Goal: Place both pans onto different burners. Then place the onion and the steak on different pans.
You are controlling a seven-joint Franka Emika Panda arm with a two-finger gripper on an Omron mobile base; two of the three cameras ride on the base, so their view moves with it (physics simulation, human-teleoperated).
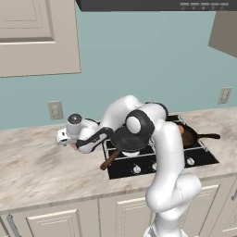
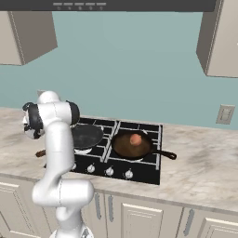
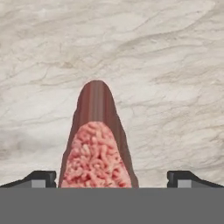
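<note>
The claw is wide open and holds nothing. It hangs over the pale stone counter, to the left of the cooktop. In the hand view, the two dark finger tips stand far apart, one on each side. The steak lies flat on the counter right between them, pink and bumpy, with a brown pointed end facing away from the claw. The tips do not touch it.

Off to the claw's right, both pans sit on burners. The black pan with the brown handle sits on the near left burner. The reddish-brown pan sits farther right, and the onion lies inside it.
</note>
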